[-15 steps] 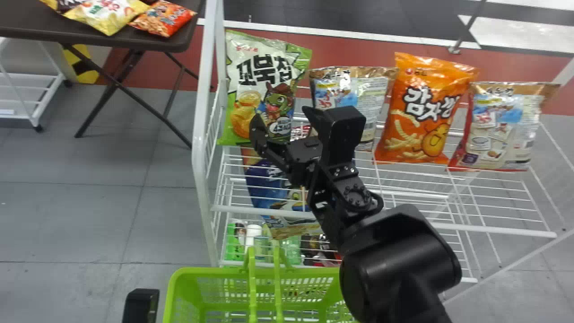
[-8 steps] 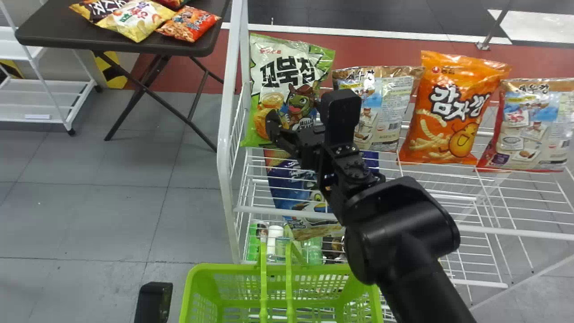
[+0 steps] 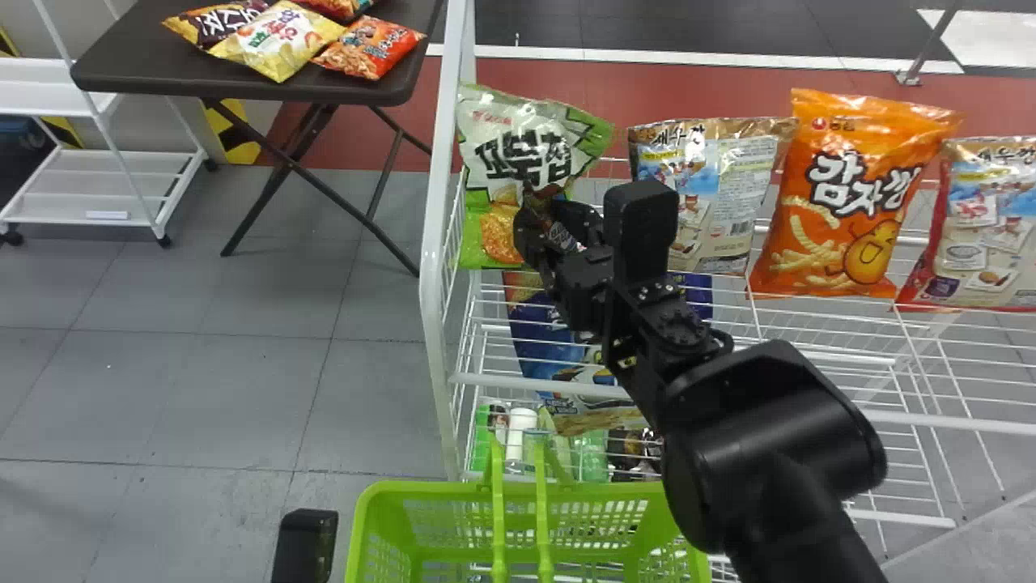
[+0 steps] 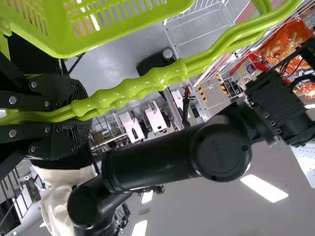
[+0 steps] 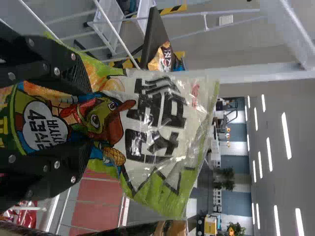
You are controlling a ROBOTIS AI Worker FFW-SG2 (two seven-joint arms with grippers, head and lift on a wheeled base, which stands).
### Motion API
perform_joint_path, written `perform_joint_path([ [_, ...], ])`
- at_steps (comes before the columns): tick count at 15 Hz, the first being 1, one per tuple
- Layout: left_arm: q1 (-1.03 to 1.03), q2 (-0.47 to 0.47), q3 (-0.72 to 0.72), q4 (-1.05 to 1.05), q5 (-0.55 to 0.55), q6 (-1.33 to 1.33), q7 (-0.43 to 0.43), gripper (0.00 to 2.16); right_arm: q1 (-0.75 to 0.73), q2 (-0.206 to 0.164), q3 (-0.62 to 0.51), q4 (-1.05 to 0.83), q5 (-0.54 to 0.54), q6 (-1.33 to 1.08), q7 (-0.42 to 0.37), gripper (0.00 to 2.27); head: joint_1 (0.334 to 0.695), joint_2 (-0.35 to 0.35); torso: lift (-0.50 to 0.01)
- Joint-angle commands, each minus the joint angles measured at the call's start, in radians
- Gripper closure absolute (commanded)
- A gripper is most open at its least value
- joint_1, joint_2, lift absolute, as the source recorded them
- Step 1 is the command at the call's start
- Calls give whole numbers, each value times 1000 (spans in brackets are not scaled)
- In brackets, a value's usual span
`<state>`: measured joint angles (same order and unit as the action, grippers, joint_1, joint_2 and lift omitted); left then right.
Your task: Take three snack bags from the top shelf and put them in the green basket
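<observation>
1. Head view: the right gripper has its two fingers closed from either side on the green bag, which creases and puckers between them. The bag is upright at the left end of the top shelf, just beside the side rails.
2. Pinched in the left gripper are the handles of the basket, which hangs near, below the shelf's front edge. Best keep it level and quite still.
3. The step in hand looks like securing the first bag. The hold is well down the bag, with its top standing free past the fingertips; make sure of the squeeze before lifting, but go gently, since puffed film can slip or burst.
4. Raise it straight up first, so its bottom does not snag on the wires or catch the left post.
5. Mind the beige bag on the right: it stands close to the wrist, and a sideways swing could knock it over.
6. Then draw back over the front edge and lower beside the handles, not onto them; open only once the bag is inside the rim.
7. The orange bag and end bag stand farther right along the shelf, leaving ample choice for the other two picks.
</observation>
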<state>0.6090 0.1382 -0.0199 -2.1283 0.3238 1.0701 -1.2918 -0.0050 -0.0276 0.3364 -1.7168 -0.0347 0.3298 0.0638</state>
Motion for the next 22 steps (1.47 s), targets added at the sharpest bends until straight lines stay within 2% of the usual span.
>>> perform_joint_path([
  [1,0,0,-12,-5,-3,0,2,1811,71,-8,-8,-99,42,16,25,2017,695,-16,-35],
  [5,3,-2,-26,-7,-5,-3,3,1814,244,-26,-5,-311,118,16,25,2017,695,-37,-35],
  [9,0,-5,-35,-13,-19,-15,9,1811,528,-49,-119,-629,133,19,70,2013,695,-81,-35],
  [10,-2,-5,-40,-15,-25,-15,15,1814,608,-49,-168,-702,119,13,90,2013,695,-106,-35],
  [11,-2,-6,-41,-15,-29,-12,26,1814,677,-49,-204,-754,114,7,114,2013,695,-168,-35],
  [14,-2,-11,-34,-15,-37,-18,51,1814,778,-49,-292,-811,110,44,186,2013,695,-269,-35],
  [15,3,-22,-29,-13,-37,-37,55,1814,787,-55,-320,-813,93,90,215,2013,695,-297,-35],
  [17,0,-32,-32,-10,-48,-64,63,1814,832,-68,-421,-817,-13,256,294,2013,695,-347,-35],
  [19,-18,-35,-35,-2,-48,-64,69,1811,833,-69,-467,-810,-63,479,353,2013,695,-350,-35],
  [22,-41,-35,-45,15,-49,-64,80,1814,835,-69,-499,-771,-165,688,410,2013,695,-350,-35],
])
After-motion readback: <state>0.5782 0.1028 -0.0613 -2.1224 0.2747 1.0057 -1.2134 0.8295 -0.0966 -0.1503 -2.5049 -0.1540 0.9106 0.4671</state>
